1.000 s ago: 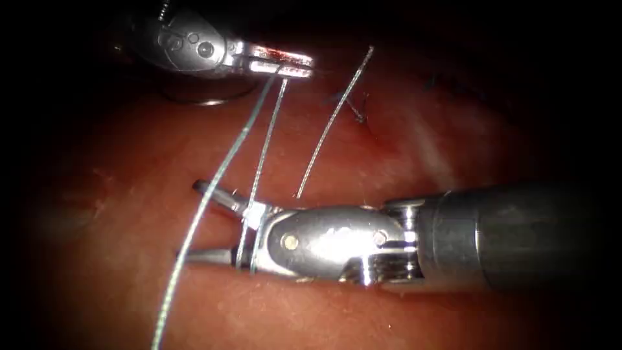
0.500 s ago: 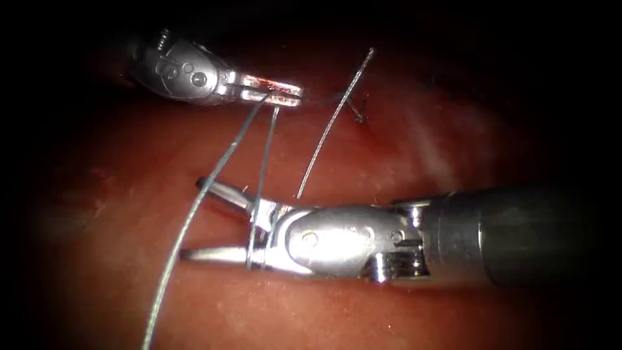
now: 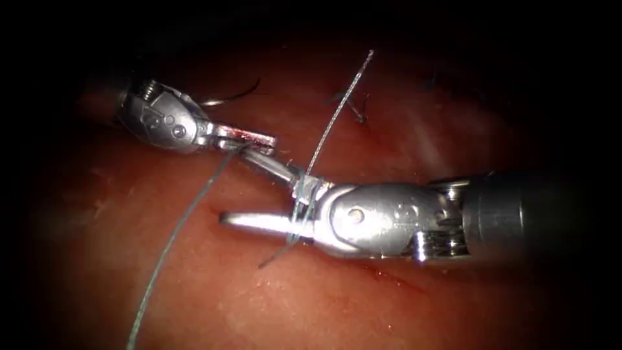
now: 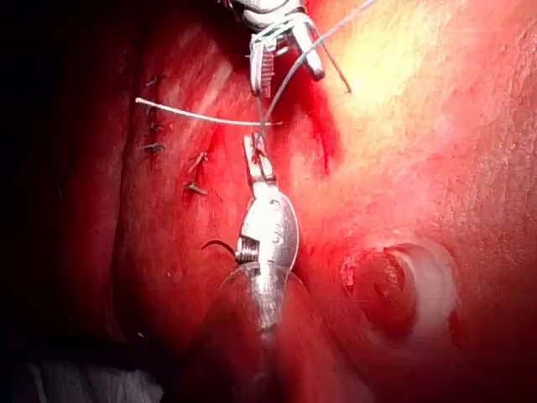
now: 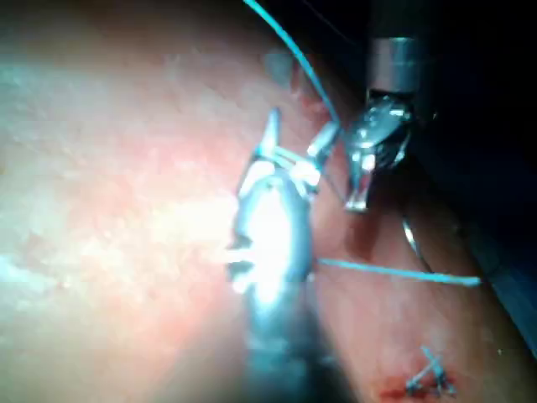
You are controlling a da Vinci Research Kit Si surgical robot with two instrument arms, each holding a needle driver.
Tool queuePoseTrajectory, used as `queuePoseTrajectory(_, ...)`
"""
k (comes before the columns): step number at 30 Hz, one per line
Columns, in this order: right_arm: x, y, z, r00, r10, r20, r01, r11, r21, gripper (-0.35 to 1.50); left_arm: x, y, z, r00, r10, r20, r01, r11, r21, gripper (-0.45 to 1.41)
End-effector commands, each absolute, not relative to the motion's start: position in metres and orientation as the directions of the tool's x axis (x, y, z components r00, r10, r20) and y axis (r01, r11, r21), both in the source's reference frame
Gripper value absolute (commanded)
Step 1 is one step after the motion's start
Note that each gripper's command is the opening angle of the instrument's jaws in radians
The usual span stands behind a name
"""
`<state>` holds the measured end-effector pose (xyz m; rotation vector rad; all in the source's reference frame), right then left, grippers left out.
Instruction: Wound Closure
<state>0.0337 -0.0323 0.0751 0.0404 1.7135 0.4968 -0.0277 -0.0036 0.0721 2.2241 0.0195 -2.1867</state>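
My right tool [image 3: 235, 186] comes in from the right with its jaws open and holds nothing; thread [image 3: 304, 198] is wound around the base of the jaws. The left tool [image 3: 269, 139] is shut on the thread just above the right tool's upper jaw. From there a long strand [image 3: 172, 240] runs down to the left. A stiff free end [image 3: 340, 107] rises from the wraps. The curved needle [image 3: 230, 97] lies loose on the tissue behind the left tool, held by neither. In the left wrist view the left tool [image 4: 253, 147] points at the right tool [image 4: 281, 50].
Knotted stitches with cut ends [image 3: 355, 110] sit along the cut at the upper right, also seen as stitches [image 4: 193, 185] and a knot [image 5: 430, 378]. A short thread tail [image 3: 273, 258] sticks out below the right tool. A round dent [image 4: 394, 285] marks the tissue.
The left tool has come down and left, close to the right tool's upper jaw. The right tool shifted right, and the long loops have drawn in around its jaws. The needle is now uncovered.
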Motion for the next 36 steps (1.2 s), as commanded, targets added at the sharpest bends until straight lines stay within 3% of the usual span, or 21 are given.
queuePoseTrajectory(1, 0.0342, -0.0323, 0.0756, -0.208, 0.299, -0.931, -0.255, 0.903, 0.346, 0.42, -0.0279, -0.0035, 0.0729, 0.014, -0.009, -1.000, 0.023, -1.000, 0.010, -0.45)
queuePoseTrajectory(13, 0.0336, -0.0328, 0.0763, -0.174, 0.354, -0.919, -0.371, 0.841, 0.394, 0.41, -0.0271, -0.0073, 0.0707, 0.006, -0.010, -1.000, 0.022, -1.000, 0.010, -0.45)
queuePoseTrajectory(24, 0.0298, -0.0331, 0.0765, -0.135, 0.492, -0.860, -0.582, 0.663, 0.471, 0.42, -0.0278, -0.0114, 0.0657, 0.020, 0.001, -1.000, 0.032, -0.999, 0.000, -0.45)
queuePoseTrajectory(36, 0.0284, -0.0327, 0.0788, -0.116, 0.557, -0.822, -0.678, 0.561, 0.476, 0.46, -0.0294, -0.0092, 0.0632, 0.024, 0.000, -1.000, 0.011, -1.000, 0.000, -0.45)
